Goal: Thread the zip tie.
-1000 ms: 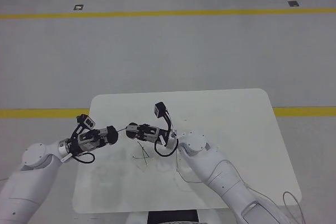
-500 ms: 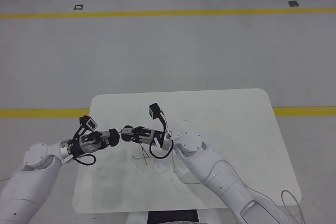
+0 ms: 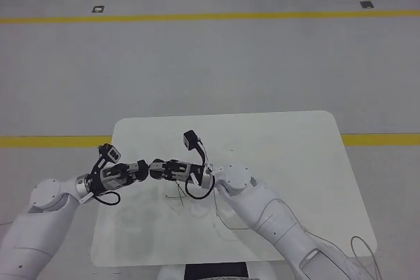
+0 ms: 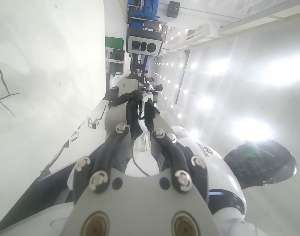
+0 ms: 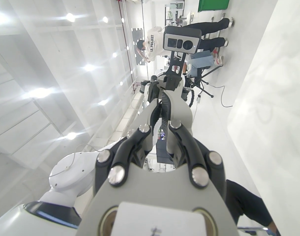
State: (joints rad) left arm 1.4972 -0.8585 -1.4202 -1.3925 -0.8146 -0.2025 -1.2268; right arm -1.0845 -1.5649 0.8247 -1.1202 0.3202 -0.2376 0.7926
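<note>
Top view: left end effector (image 3: 143,170) and right end effector (image 3: 155,168), both gripping the zip tie (image 5: 164,109), have been brought together for threading.

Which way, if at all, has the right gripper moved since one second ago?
Yes. The right gripper slid toward the left edge of the table, closing on the left gripper.

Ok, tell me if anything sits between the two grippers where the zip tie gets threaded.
Nothing visible does: left gripper and right gripper are tip to tip above the table; loose ties lie below.
</note>
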